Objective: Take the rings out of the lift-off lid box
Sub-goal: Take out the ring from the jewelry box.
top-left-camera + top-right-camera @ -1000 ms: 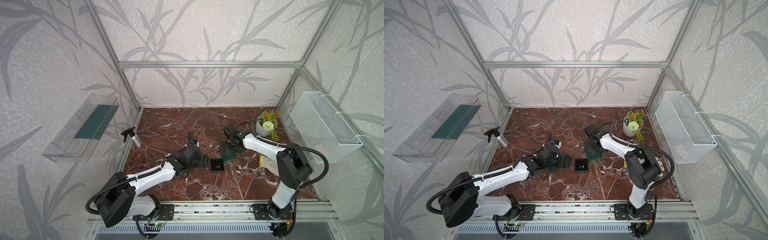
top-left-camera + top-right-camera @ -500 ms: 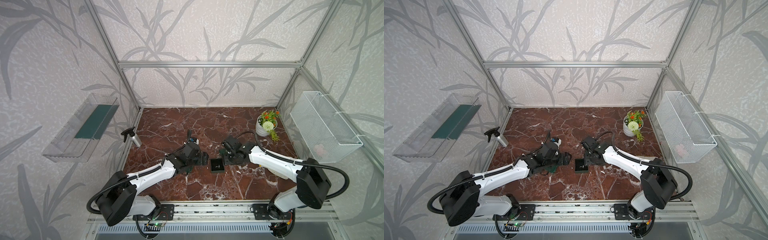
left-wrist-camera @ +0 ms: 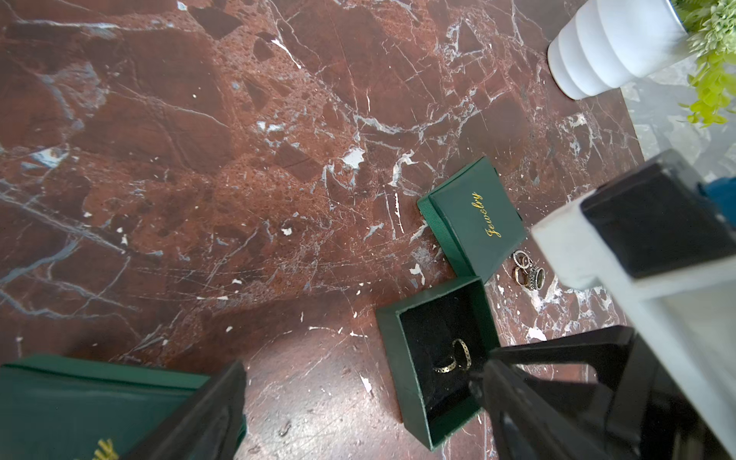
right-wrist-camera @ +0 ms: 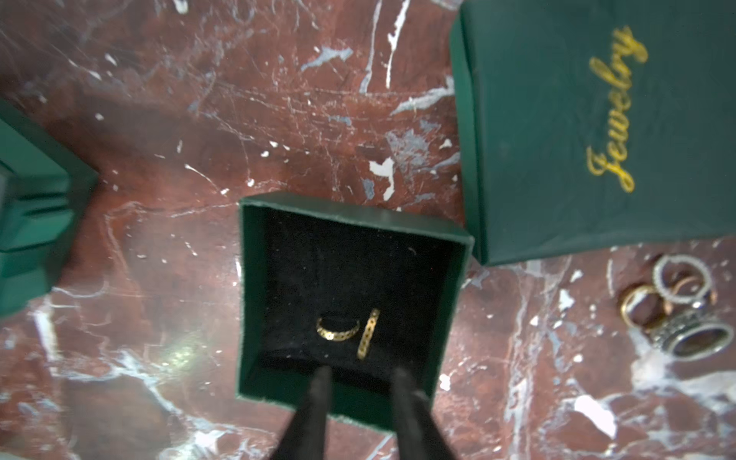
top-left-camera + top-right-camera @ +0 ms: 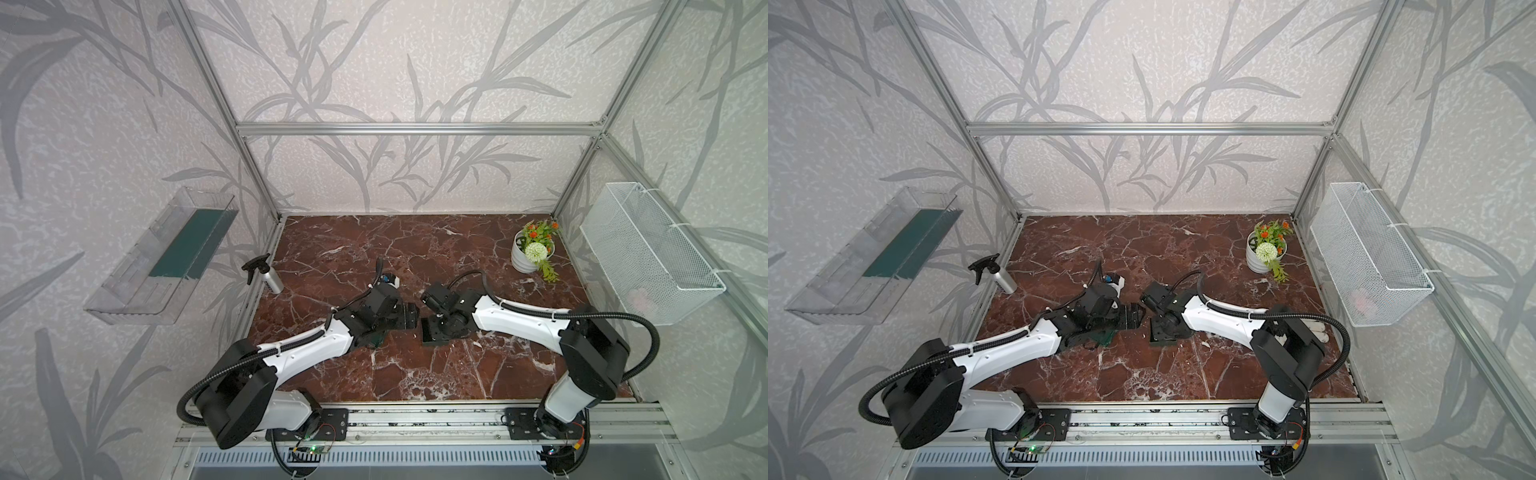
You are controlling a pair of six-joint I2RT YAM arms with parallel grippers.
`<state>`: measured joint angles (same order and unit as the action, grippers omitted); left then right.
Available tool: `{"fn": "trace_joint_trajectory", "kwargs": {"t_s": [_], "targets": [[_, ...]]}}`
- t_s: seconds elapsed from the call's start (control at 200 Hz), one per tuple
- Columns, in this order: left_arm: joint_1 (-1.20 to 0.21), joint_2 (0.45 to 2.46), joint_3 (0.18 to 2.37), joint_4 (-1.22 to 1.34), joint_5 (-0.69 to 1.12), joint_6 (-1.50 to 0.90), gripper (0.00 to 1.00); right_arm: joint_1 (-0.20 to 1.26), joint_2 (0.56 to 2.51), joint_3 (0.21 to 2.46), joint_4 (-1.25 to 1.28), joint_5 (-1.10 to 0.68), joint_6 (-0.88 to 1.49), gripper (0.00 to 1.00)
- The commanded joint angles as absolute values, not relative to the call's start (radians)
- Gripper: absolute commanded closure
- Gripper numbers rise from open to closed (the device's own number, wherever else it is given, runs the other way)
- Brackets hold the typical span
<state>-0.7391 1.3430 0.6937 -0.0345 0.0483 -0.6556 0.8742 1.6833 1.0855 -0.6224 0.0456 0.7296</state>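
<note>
While the lid point(image 4: 577, 139) lies off, just beside the green box point(image 4: 250, 302), two gold rings point(image 4: 368, 333) sit on the box's black lining, close to the wall nearest the right fingers point(image 4: 318, 402). Right fingers: a narrow gap apart, tips at that wall, gripping nothing. Loose rings point(image 4: 677, 306) lie in a cluster on the table point(image 4: 159, 199) by the lid. Left fingers point(image 3: 199, 418): spread wide, empty, near the box.
</note>
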Motion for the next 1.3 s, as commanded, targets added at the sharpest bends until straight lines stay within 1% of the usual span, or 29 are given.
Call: {"fn": "trace_joint_trajectory", "kwargs": {"t_s": [0.0,0.325,0.59,0.725,1.02,1.135,1.22,1.3], "targets": [[-0.735,1.358,0.686,-0.015,0.059,-0.665,0.09,0.875,1.701,1.127,-0.623,0.079,0.753,0.79],[-0.736,1.361,0.680,-0.008,0.072,-0.666,0.09,0.874,1.783,1.179,-0.657,0.103,0.754,0.79],[-0.735,1.357,0.675,-0.005,0.075,-0.667,0.09,0.874,1.783,1.181,-0.682,0.138,0.757,0.79],[-0.736,1.361,0.677,-0.005,0.076,-0.667,0.09,0.874,1.792,1.178,-0.670,0.128,0.759,0.80],[-0.735,1.365,0.679,-0.005,0.081,-0.667,0.09,0.874,1.800,1.182,-0.683,0.127,0.773,0.91],[-0.735,1.369,0.682,-0.005,0.083,-0.666,0.09,0.874,1.796,1.180,-0.679,0.125,0.776,0.94],[-0.735,1.373,0.681,-0.003,0.086,-0.667,0.09,0.874,1.787,1.180,-0.682,0.130,0.777,1.00],[-0.736,1.376,0.678,0.005,0.098,-0.674,0.09,0.874,1.774,1.179,-0.679,0.135,0.777,1.00]]}}
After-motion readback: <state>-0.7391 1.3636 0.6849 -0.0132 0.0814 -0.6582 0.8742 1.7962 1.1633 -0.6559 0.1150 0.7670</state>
